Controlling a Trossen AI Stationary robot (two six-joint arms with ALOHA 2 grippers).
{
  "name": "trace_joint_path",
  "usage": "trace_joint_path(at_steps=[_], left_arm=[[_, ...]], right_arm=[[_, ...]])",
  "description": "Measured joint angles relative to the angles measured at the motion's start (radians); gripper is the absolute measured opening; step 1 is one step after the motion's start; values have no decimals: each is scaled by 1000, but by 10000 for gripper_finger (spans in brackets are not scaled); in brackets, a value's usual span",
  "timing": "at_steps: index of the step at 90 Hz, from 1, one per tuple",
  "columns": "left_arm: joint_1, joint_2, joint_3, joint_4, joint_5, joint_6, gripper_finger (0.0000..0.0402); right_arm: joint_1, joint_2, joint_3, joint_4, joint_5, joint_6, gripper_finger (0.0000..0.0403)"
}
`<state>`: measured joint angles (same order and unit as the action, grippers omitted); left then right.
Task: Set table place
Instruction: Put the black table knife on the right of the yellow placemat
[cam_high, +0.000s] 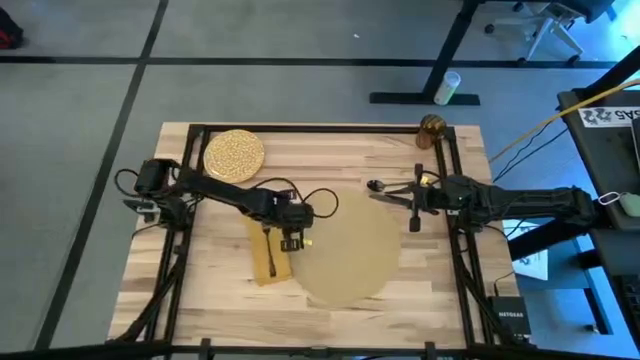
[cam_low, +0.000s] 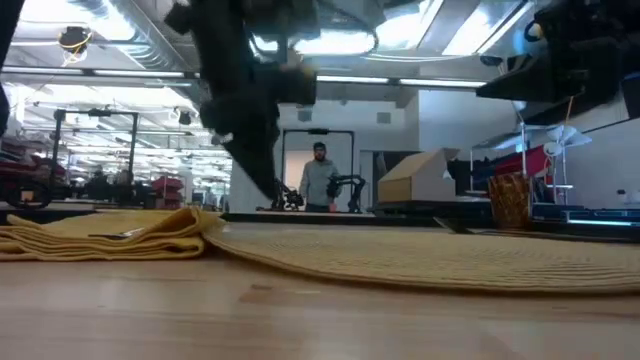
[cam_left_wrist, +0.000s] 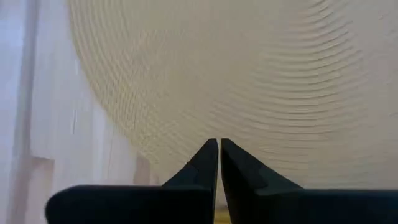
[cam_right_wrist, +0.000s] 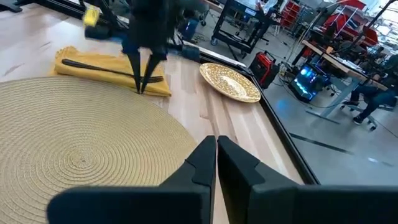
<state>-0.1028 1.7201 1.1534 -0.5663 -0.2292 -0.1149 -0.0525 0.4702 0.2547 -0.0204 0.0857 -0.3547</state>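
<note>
The round tan placemat (cam_high: 345, 255) lies near the middle of the table (cam_high: 430, 290). The mustard napkin (cam_high: 268, 257) rests against its left edge, with a dark fork (cam_right_wrist: 102, 67) lying on top. The yellow-speckled plate (cam_high: 234, 155) sits at the far left. The amber glass (cam_high: 432, 127) stands at the far right corner. My left gripper (cam_high: 294, 243) is shut and points down where napkin and placemat meet. My right gripper (cam_high: 390, 192) is shut and hovers over the placemat's far right edge. A dark rounded shape (cam_high: 374, 186) shows just past its fingertips. My left gripper (cam_left_wrist: 219, 144) comes from above with its shut fingertips at the placemat's left edge (cam_right_wrist: 142, 91), beside the napkin. I cannot tell whether they touch the mat, the napkin or neither.
Black metal rails (cam_high: 455, 170) run along the table's left, far and right sides. Bare wood lies to the right of the placemat and along the near edge. Beyond the table a person (cam_low: 319, 180) stands in the room.
</note>
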Motion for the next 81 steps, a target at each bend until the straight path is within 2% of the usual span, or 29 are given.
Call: trace_joint_path(at_steps=[17,33,45,58,81], left_arm=[[-48,-35,2,30,0,4,1],[-94,-36,-31,53,-1,-24,1],[-127,-36,-54,85,-2,-36,1],[-149,-36,-56,87,-3,-40,1],[-165,-36,-55,84,-4,-37,1]], right_arm=[[0,76,113,-181,24,33,37],[0,246,254,-484,53,123,58],[0,386,326,-615,53,168,75],[-32,526,355,-665,41,179,99],[-192,670,356,-670,-26,146,149]])
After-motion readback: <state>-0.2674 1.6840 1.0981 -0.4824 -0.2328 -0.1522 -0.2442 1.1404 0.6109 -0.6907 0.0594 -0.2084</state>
